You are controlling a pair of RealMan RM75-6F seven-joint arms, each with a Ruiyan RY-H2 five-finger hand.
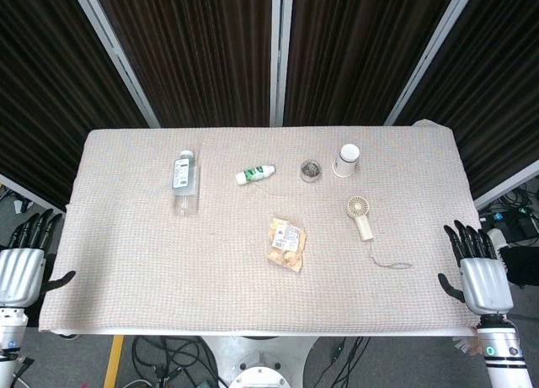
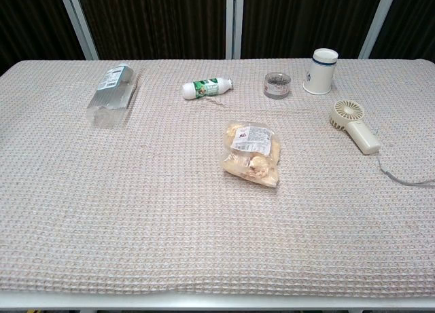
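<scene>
Dark curtains back a tabletop (image 1: 126,236) under waffle cloth. From the head view, the left hand (image 1: 21,266) and right hand (image 1: 482,274) hover off the near corners, fingers spread, empty. The handheld fan (image 1: 360,216) lies nearest the right hand, up and inward from it, handle toward the near edge. From the chest view, neither hand shows; the fan (image 2: 355,125) lies right of the snack bag (image 2: 253,154).

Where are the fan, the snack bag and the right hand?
fan (image 2: 353,125), chest view, where head meets handle
snack bag (image 2: 253,154), chest view, middle of the bag
right hand (image 1: 482,281), head view, back of the hand
</scene>
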